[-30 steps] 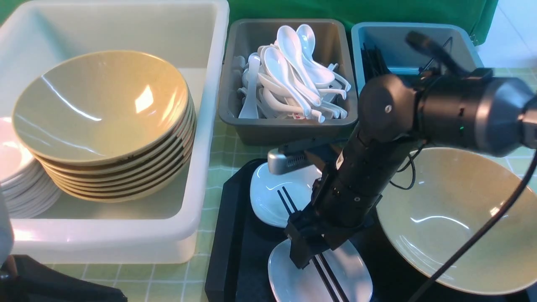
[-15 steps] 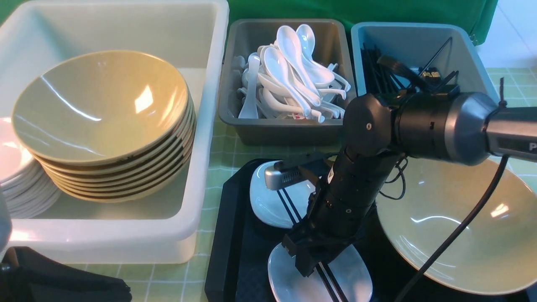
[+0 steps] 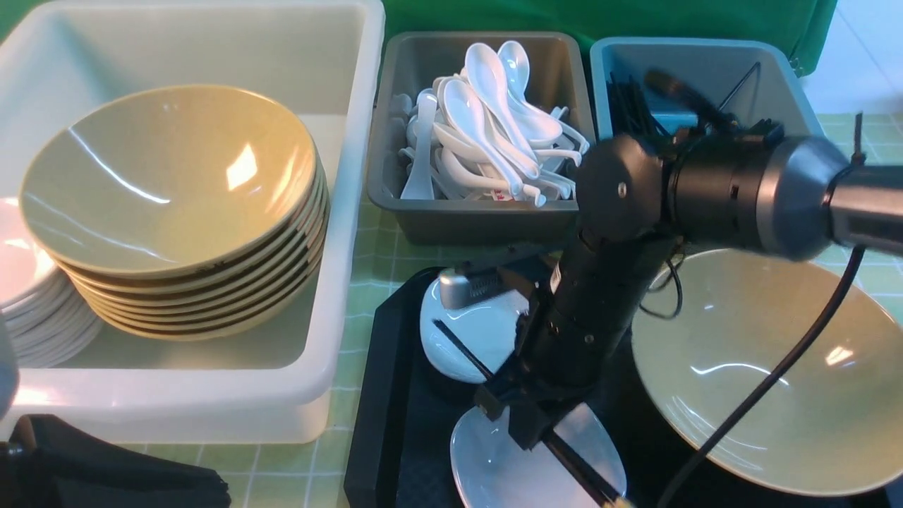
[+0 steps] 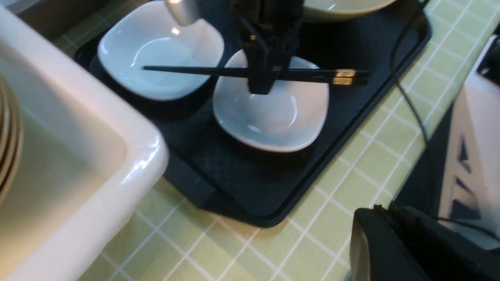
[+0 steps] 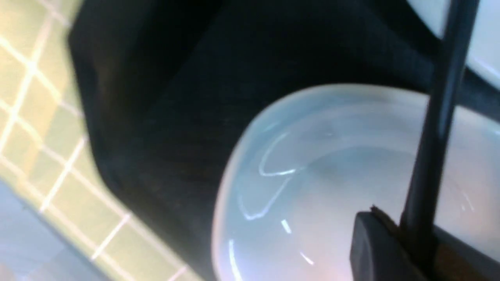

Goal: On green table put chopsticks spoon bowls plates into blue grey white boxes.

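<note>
My right gripper (image 3: 523, 432) is shut on the black chopsticks (image 3: 458, 347) and holds them just above the near white plate (image 3: 494, 473) on the black tray. In the left wrist view the chopsticks (image 4: 195, 70) hang level across both plates (image 4: 156, 58), gold marks at one end, with the right gripper (image 4: 262, 84) at their middle. The right wrist view shows a chopstick (image 5: 441, 117) clamped in the right gripper (image 5: 410, 238) over a plate (image 5: 312, 187). A beige bowl (image 3: 769, 367) sits at the tray's right. My left gripper (image 4: 384, 218) is shut and empty over the green table (image 4: 242, 249).
The white box (image 3: 338, 296) at left holds stacked bowls (image 3: 169, 183) and stacked plates (image 3: 28, 303). The grey box (image 3: 480, 219) is full of white spoons (image 3: 487, 106). The blue box (image 3: 705, 63) behind the right arm holds black chopsticks (image 3: 628, 106). The black tray (image 3: 395, 395) lies near.
The chopsticks lay across both plates; now the shut right gripper holds them, and their far end has swung left. The right arm moved a little.
</note>
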`<state>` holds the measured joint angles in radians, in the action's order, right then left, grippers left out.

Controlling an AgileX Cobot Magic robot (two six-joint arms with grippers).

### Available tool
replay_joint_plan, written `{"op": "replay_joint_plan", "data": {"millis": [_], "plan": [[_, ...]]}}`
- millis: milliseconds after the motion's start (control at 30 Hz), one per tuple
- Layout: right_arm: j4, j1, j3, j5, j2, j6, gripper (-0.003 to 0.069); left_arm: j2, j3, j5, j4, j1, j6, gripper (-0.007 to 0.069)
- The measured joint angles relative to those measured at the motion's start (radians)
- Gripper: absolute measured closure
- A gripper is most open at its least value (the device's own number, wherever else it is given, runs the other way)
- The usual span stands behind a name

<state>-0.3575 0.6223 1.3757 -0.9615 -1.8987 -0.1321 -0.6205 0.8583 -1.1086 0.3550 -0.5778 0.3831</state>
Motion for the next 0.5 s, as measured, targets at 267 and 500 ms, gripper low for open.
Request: {"op": "replay_joint_plan", "data": {"millis": [267,500], "plan": [[-0.004,-0.034,0.141,-0.137,0.001,-0.006,0.0601,0.000,0.000,0.071,0.038,0.000,0.000,0.0625],[-0.156,-0.174,0.204,-0.195,0.001,-0.051,0.0601,0.000,0.000,0.144,0.042,0.000,0.000,0.0625]]}}
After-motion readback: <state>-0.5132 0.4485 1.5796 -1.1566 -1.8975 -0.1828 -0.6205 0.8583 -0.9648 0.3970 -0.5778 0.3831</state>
